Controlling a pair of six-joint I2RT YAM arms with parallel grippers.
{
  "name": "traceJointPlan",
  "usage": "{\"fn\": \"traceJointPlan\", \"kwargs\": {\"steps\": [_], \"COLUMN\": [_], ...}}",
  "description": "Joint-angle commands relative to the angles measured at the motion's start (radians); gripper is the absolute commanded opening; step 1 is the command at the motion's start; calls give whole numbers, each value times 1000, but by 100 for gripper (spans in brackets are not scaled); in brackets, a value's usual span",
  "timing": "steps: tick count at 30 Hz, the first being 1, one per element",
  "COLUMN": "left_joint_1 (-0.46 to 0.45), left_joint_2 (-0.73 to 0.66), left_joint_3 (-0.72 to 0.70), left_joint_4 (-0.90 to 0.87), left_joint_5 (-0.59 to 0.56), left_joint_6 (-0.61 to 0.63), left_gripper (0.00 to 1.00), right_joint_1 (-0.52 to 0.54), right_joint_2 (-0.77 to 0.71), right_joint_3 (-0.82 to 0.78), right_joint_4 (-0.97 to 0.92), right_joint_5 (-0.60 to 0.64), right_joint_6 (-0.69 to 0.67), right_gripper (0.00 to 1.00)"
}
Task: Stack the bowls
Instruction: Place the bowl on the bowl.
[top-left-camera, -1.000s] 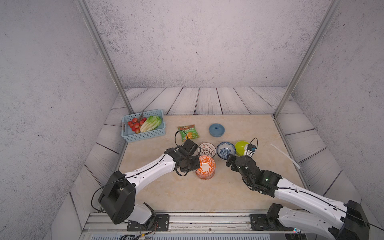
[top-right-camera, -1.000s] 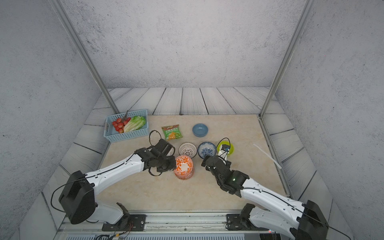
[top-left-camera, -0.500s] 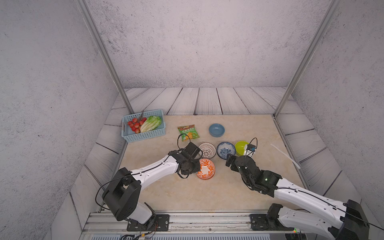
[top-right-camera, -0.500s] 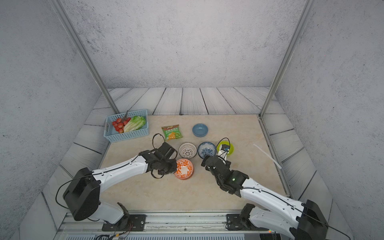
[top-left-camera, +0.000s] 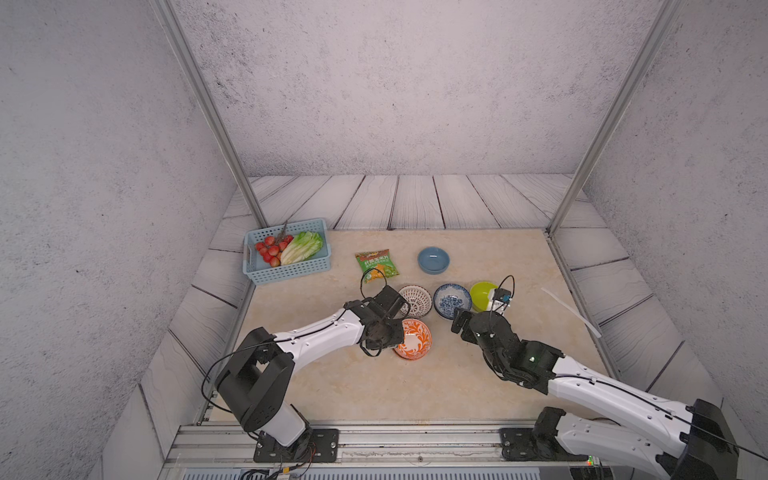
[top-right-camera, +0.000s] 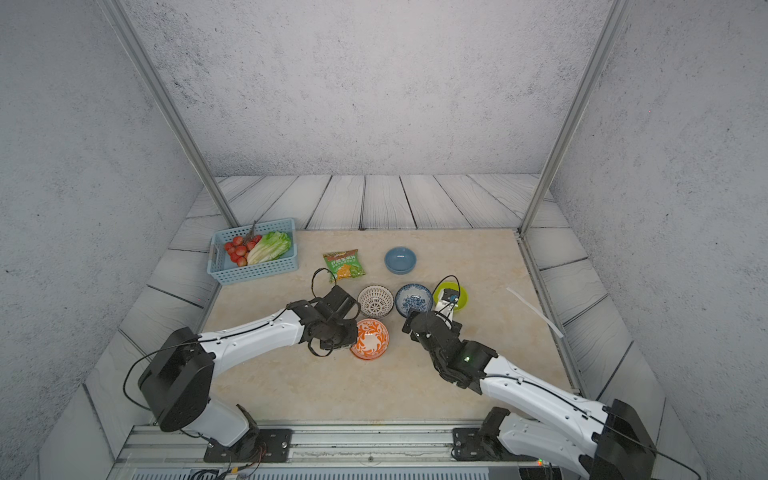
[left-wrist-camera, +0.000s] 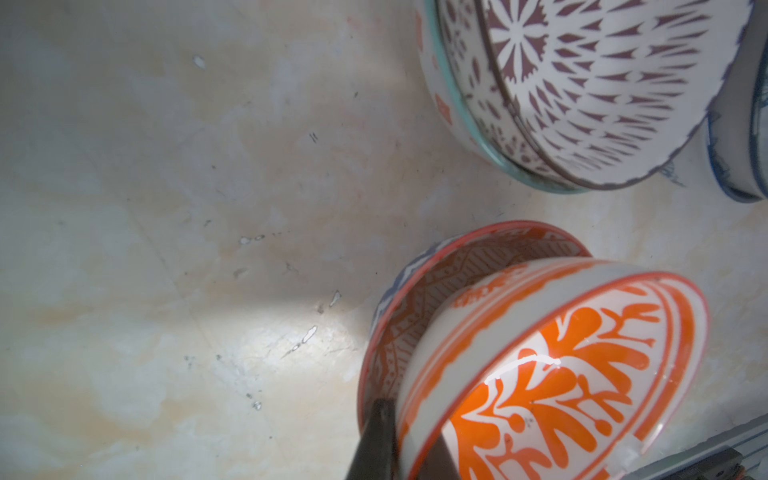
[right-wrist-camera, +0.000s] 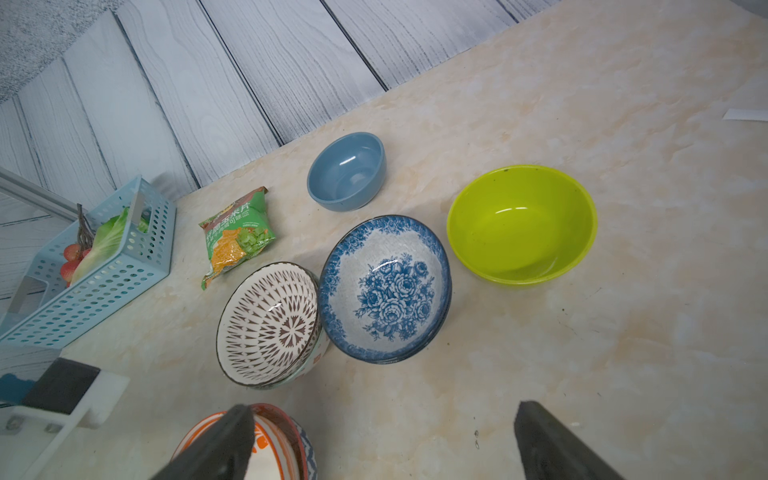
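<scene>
The left gripper is closed narrowly on the rim of the small round white ceramic bowl with orange scrollwork. One finger is pressed against the outer wall and the other is set inside. This bowl is held tilted within a second round ceramic bowl lined with an orange geometric pattern, which stands on the pale marbled surface near the front. The pinched side of the rim is raised and faces the left arm, while the open mouth is tipped away from it. The coming move is judged to turn on that tilt, since the bowl must be levelled and let go before it can sit square. Whether its foot already rests on the lower bowl's floor cannot be told, because that part is hidden.

The right gripper is spread wide and holds nothing. It is nearer to the pair of nested blue-floral ceramic bowls, which lie just beyond its jaws. Beside that pair, a white ceramic bowl with a dark lattice is nested in a grey-green geometric bowl. A plain lime-green bowl and a plain slate-blue bowl stand alone, unstacked.
</scene>
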Motion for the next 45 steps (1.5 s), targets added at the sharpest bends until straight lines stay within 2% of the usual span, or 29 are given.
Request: {"fn": "traceJointPlan", "kwargs": {"steps": [1, 11, 13, 16, 18, 28, 33, 37, 45], "left_joint_1": [-5, -6, -7, -8, -12, -25, -25, -24, -23], "left_joint_2": [11, 14, 11, 14, 12, -31, -72, -73, -18], "left_joint_3": [32, 40, 45, 63, 72, 93, 66, 41, 38], "left_joint_4": [15, -11, -24, -51, -68, -129, -152, -144, -112], "left_joint_5": [-13, -30, -37, -46, -53, -93, -116, -115, -98], "left_joint_6": [0, 4, 4, 7, 9, 7, 8, 8, 11], "left_gripper": [0, 0, 6, 23, 29, 36, 28, 13, 4], "right_joint_1": [-3, -2, -4, -4, -3, -4, -5, -3, -3], "right_joint_2": [-2, -5, -5, -6, -6, -17, -26, -29, -31], "right_joint_3": [6, 4, 4, 4, 4, -1, -5, -7, -8], "right_joint_4": [3, 3, 2, 1, 2, -2, -2, 1, -1], "right_joint_5": [6, 8, 8, 8, 8, 8, 8, 8, 9], "right_joint_6": [-4, -4, -3, -3, -2, -2, 1, 1, 2], "right_gripper": [99, 99, 99, 99, 99, 99, 99, 99, 99]}}
